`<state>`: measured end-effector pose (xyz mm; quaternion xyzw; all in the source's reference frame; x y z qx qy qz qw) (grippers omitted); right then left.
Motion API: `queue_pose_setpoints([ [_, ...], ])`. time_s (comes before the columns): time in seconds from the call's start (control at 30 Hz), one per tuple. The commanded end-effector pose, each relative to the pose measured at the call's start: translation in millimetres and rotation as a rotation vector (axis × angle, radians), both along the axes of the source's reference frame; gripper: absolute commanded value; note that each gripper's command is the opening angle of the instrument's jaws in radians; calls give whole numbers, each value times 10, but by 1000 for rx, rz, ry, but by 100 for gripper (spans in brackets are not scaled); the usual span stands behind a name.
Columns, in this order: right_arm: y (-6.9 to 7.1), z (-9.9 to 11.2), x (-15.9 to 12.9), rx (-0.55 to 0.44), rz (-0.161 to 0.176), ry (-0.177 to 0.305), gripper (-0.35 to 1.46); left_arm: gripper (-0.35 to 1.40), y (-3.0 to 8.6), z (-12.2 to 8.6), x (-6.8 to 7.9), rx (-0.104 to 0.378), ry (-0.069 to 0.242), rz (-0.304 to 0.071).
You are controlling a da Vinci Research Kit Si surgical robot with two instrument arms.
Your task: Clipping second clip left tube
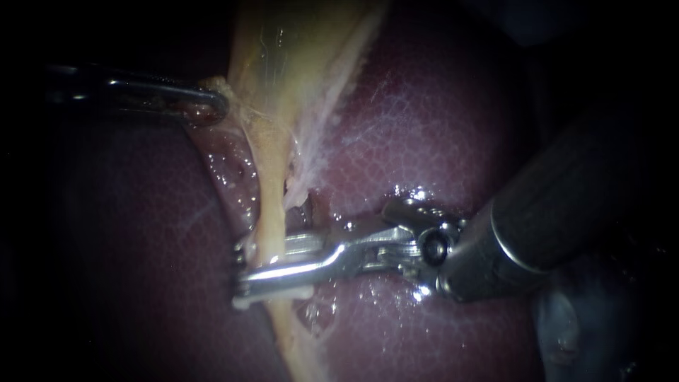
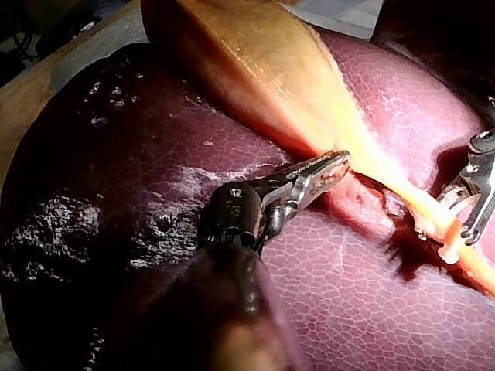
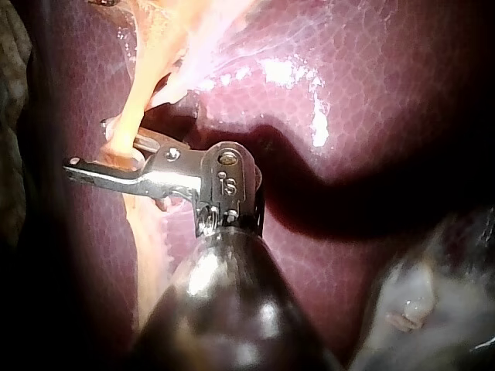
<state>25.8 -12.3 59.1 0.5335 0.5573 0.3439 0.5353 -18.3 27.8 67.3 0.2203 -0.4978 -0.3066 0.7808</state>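
The tube (image 1: 271,212) is seen running pale yellow down over the liver (image 1: 424,127), below the gallbladder (image 1: 283,64). It is clamped between the jaws of the right instrument (image 1: 240,269), one jaw lying in front of it and one behind. The gallbladder's edge, just above the tube, is pinched by the closed jaws of the left instrument (image 1: 221,106).
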Motion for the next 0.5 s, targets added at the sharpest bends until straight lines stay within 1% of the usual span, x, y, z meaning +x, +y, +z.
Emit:
queue_pose_setpoints([
  [0.03, 0, 1, 0, 0, 0, 0, 45, -35, 0, 0, 0, 0, 0, 0],
  [0.13, 0, 3, 0, -1, 1, -1, 45, -35, 0, 0, 0, 0, 0, 0],
  [0.23, 0, 11, -2, -4, 1, -3, 45, -35, 0, 0, 0, 0, 0, 0],
  [0.37, -2, 29, -8, -28, -50, 24, 48, -35, 0, 0, 1, 0, 0, 1],
  [0.47, -3, 41, -16, -77, -51, -12, 48, -35, -1, 0, 2, 0, 0, 1],
  [0.5, -2, 44, -20, -96, -52, -36, 48, -35, 0, 0, 2, 0, 0, 1],
])
